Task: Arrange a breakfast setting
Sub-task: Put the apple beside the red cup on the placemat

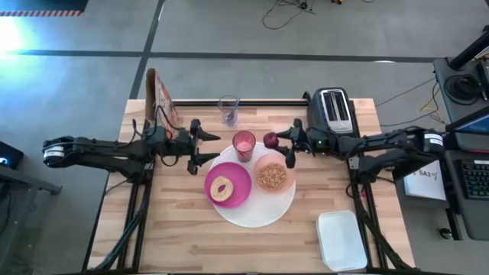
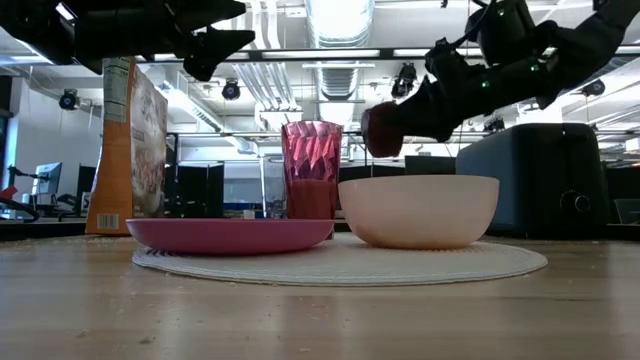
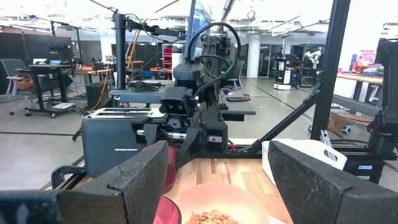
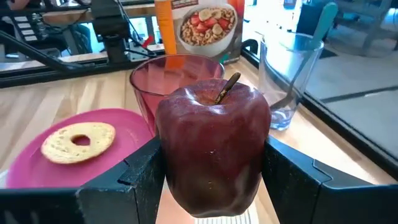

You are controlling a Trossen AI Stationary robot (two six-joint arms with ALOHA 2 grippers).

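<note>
Breakfast setting, as I log it from the remote station: a big round white placemat (image 1: 256, 210) lies at the centre of the high view on the light wooden surface (image 1: 191, 244). On its left part sits a smaller magenta plate (image 1: 238, 186) carrying a pale sliced bagel (image 1: 222, 189). On its right part sits a pale pink bowl (image 1: 272, 177) filled with tan cereal. A faceted pink tumbler (image 1: 244, 145) stands upright at the white placemat's upper edge, between the two arms.

A dark red round apple (image 4: 212, 146) with a short stem is clamped between the fingers of the right pincer (image 1: 289, 143), just right of the tumbler in the high view. In the low view I see it held up in the air above the bowl's rim, clear of the surface.

The left pincer (image 1: 208, 147) hangs left of the tumbler, above the surface, its fingers apart with nothing between them.

A clear drinking glass (image 1: 228, 109) stands upper centre of the high view, near the far edge. In the right wrist view something thin stands inside it; I cannot tell what.

Other items: an upright orange cereal box (image 1: 160, 98) at upper left, a black toaster (image 1: 333, 108) at upper right, a white rectangular lidded container (image 1: 341, 240) at lower right.
</note>
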